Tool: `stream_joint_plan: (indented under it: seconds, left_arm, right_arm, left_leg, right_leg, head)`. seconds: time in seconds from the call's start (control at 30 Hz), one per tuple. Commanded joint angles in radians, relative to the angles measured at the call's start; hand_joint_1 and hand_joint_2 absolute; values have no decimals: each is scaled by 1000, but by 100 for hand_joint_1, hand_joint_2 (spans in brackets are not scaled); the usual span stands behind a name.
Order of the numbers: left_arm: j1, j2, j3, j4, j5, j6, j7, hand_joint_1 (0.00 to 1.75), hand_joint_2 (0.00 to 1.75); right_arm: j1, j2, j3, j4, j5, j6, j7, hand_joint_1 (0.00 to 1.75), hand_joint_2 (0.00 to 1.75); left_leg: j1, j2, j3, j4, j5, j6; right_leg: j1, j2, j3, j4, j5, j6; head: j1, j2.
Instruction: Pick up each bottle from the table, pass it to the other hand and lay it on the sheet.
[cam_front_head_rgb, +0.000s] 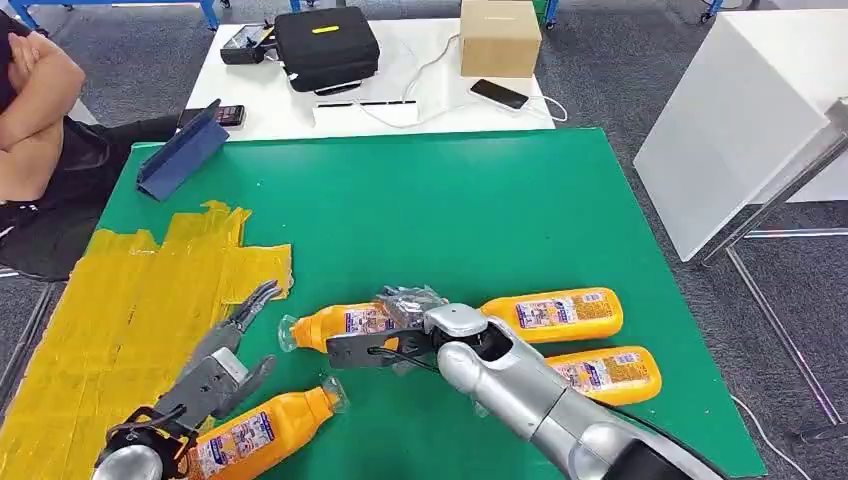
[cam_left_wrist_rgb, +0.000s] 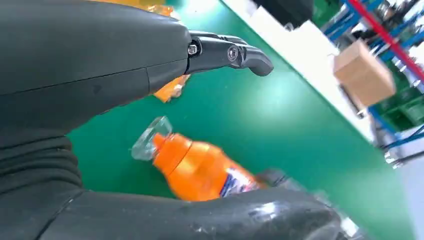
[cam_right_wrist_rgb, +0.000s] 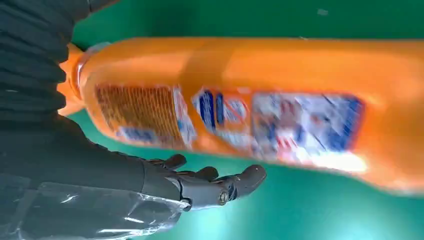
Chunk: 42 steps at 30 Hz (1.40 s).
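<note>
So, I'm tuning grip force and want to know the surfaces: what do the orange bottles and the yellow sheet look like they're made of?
The orange bottle by the right hand looks like glossy plastic with a clear cap and a printed label; the sheen suggests a smooth, slippery skin. The yellow sheet seems to be overlapping tape strips, going by its seams and ragged edge, though paper is possible. The table has a matte green covering.

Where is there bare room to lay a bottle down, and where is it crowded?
The yellow sheet is bare all over. The green mat is free between the blue folder and the bottles. The near edge is crowded: four orange bottles, one under the right robot hand, one beside the left robot hand.
</note>
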<state>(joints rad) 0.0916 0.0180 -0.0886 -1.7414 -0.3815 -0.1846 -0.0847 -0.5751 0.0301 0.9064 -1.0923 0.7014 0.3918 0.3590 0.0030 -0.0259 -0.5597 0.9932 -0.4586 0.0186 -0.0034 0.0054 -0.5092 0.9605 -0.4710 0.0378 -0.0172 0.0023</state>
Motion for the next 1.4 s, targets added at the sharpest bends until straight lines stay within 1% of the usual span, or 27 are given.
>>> stream_joint_plan:
  seconds: [0.03,0.17,0.23,0.3,0.7,0.73,0.77,0.87,0.93,0.97,1.03,1.07,1.13,1.2,1.27,1.37,1.4]
  left_arm:
    - [-25,-60,65,-2,80,-12,2,0,0]
    - [-38,-62,65,-45,147,-23,-3,0,0]
    - [-38,-66,63,-57,156,-20,4,0,0]
    - [-37,-65,62,-59,156,-20,5,0,0]
    - [-35,-65,62,-57,156,-21,4,0,0]
    - [-36,-65,62,-54,156,-20,4,0,0]
    - [-35,-65,61,-59,152,-16,2,0,0]
    - [-25,-70,66,-72,148,-8,9,0,0]
    - [-10,-85,80,-89,164,4,27,0,0]
    - [8,-90,90,-101,196,3,39,0,0]
    - [36,-95,102,-118,242,-1,52,0,0]
    - [55,-99,111,-129,286,-6,58,0,0]
    - [77,-105,123,-138,333,-5,57,0,0]
    - [121,-107,148,-113,348,-5,20,0,0]
    - [135,-114,167,-105,348,-16,-11,0,0]
    - [133,-120,177,-113,349,-29,-9,0,0]
    - [132,-122,179,-116,351,-33,-9,0,0]
  right_arm:
    - [-26,-1,82,222,87,1,-10,0,175]
    - [-18,-6,102,230,168,6,1,0,175]
    - [-12,-10,97,241,198,-6,11,0,175]
    - [-12,-11,96,242,200,-7,9,0,175]
    - [-14,-10,95,242,201,-7,8,0,175]
    - [-12,-7,87,242,202,-10,7,145,175]
    - [0,-1,50,244,208,-29,12,175,175]
    - [23,9,-29,225,221,-81,21,175,175]
    - [2,-6,-77,204,187,-146,2,175,175]
    - [11,-9,-113,162,177,-203,-9,175,175]
    - [39,-9,-169,80,158,-276,-14,175,175]
    - [65,-4,-215,3,127,-313,-16,175,175]
    - [96,-1,-259,-113,82,-354,-30,175,175]
    - [123,-14,-303,-188,8,-372,-68,175,175]
    - [131,-22,-314,-242,-43,-346,-79,175,175]
    - [130,-28,-306,-262,-67,-328,-75,175,175]
    - [129,-29,-303,-258,-72,-327,-74,175,175]
  left_leg:
    - [1,1,2,-1,0,-1]
    - [1,0,1,0,0,0]
    - [1,3,4,-1,-1,-1]
    - [1,1,2,-1,0,0]
    - [1,1,9,-1,1,0]
    - [1,1,9,-1,1,-1]
    - [1,1,9,-1,1,0]
    - [1,0,9,-1,1,-1]
    - [0,1,9,0,1,-1]
    - [1,1,8,0,1,-1]
    - [0,2,7,0,1,0]
    - [0,2,8,0,1,0]
    - [1,3,6,1,-1,0]
    - [1,5,6,1,-2,-1]
    - [0,5,6,0,-2,-1]
    - [0,2,3,0,-1,-1]
    - [1,2,3,1,-1,-1]
  right_leg:
    - [1,-1,3,-2,0,0]
    - [1,-1,2,-1,0,0]
    - [2,-1,4,-2,0,0]
    - [1,-1,2,-2,0,0]
    - [1,-1,8,-2,1,0]
    - [1,-2,9,-3,1,-1]
    - [1,-1,9,-2,1,0]
    - [1,-2,9,-2,1,-1]
    - [1,-2,8,-1,1,0]
    - [1,-2,8,-1,1,0]
    - [1,-1,7,-1,1,0]
    - [1,-1,7,-1,1,0]
    - [1,1,6,0,0,0]
    - [1,2,5,0,-1,0]
    - [0,1,5,-1,-1,0]
    - [0,-1,3,-1,-1,0]
    - [1,-1,3,-1,-1,0]
  head:
    - [0,0]
    - [1,0]
    - [0,0]
    - [0,0]
    - [0,0]
    - [0,0]
    - [0,0]
    - [0,0]
    - [0,0]
    - [0,0]
    - [0,0]
    - [0,0]
    - [0,0]
    - [0,0]
    - [0,0]
    - [0,0]
    - [0,0]
